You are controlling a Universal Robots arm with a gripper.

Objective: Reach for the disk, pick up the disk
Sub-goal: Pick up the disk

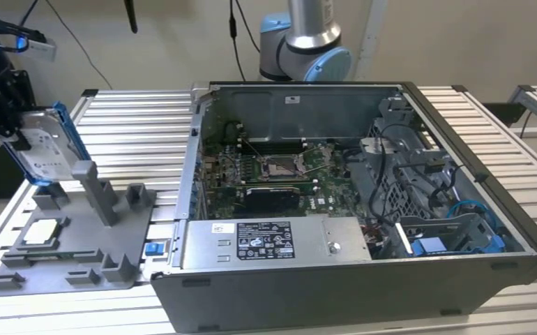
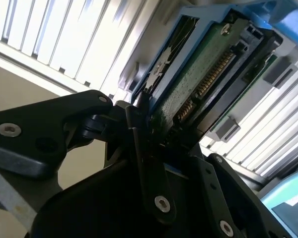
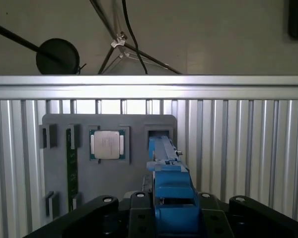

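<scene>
So, the flat rectangular silver-grey disk point(image 1: 43, 150), white-labelled and edged in a blue plastic frame, is held on edge at the exterior view's left, over a matte grey moulded plastic tray point(image 1: 73, 244) with blocky posts. It's clamped by the black metal gripper point(image 1: 12, 129). In the second wrist view the dark bolted fingers point(image 2: 149, 168) are pressed onto the disk's end, where a green circuit board and gold contacts are exposed. A small square silver chip point(image 3: 107, 145) is seated in the tray beside a thin green memory stick point(image 3: 72, 168). Whether the disk's lower end is clear of the tray can't be made out. An open grey steel computer case point(image 1: 343, 293) is parked just beside the tray.
</scene>
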